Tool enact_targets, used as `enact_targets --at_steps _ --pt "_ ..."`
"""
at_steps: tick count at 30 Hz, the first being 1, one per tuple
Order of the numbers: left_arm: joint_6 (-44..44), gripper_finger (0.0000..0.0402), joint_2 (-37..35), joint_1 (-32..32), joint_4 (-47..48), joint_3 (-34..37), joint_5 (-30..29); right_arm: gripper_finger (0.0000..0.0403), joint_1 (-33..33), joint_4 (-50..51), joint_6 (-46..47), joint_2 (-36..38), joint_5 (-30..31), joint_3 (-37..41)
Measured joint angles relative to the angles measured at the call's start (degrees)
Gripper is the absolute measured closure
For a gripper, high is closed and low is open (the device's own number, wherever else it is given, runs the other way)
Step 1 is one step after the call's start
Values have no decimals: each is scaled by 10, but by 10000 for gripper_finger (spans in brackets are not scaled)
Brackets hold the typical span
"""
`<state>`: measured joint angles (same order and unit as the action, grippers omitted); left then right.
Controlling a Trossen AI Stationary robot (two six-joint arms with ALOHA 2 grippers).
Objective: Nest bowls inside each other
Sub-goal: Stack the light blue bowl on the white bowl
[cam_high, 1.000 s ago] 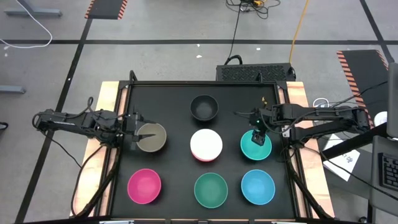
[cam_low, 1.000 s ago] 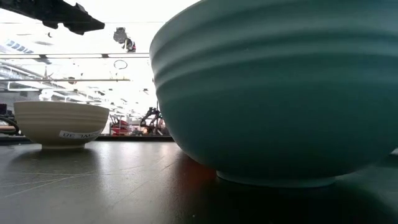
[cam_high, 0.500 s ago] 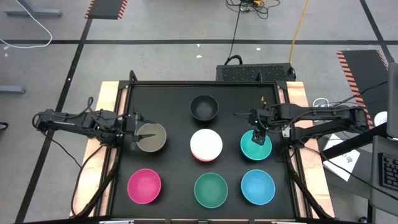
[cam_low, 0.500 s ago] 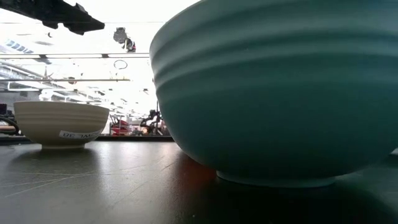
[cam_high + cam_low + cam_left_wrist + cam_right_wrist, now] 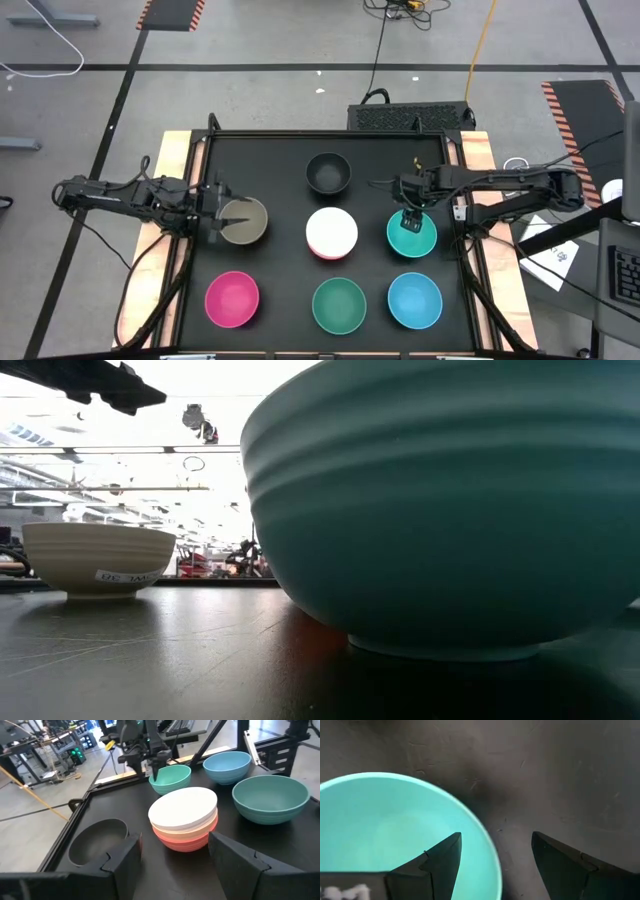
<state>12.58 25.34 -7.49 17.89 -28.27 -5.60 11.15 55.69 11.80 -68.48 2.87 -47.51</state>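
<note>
Seven bowl places show on the black table. My right gripper points down, open, over the far rim of the teal bowl. In its wrist view my right gripper straddles that rim, one finger over the inside and one outside; no touch shows. My left gripper hovers open and about level over the left rim of the olive-tan bowl, and nothing lies between the fingers of my left gripper. The white bowl sits nested on a peach and a red one.
The black bowl stands at the far middle. The magenta bowl, green bowl and blue bowl line the near edge. The green bowl fills the low view. Wooden strips and a dark frame border the table.
My right gripper has sunk a little toward the teal bowl and shifted slightly toward the table's far left, coming over the bowl's far rim. It has stayed open. The bowls have not moved.
</note>
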Motion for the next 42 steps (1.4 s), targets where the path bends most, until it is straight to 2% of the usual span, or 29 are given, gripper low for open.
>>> enact_targets --at_steps 13,18,22,34,38,42 --pt "0 170 0 -8 -1 0 1 171 42 -22 -66 -26 -2 0" --pt "1 170 0 -21 -2 0 1 186 49 -35 -65 -29 -77 1" --pt "1 170 0 -31 -1 0 -1 191 49 -39 -65 -29 -104 11" --pt "3 170 0 -43 -1 0 -4 198 49 -49 -67 -29 -105 44" --pt "3 170 0 -43 -1 0 -5 245 49 -49 -70 -29 -105 44" --pt "3 170 0 -43 -1 0 -5 345 50 -49 -73 -29 -103 44"
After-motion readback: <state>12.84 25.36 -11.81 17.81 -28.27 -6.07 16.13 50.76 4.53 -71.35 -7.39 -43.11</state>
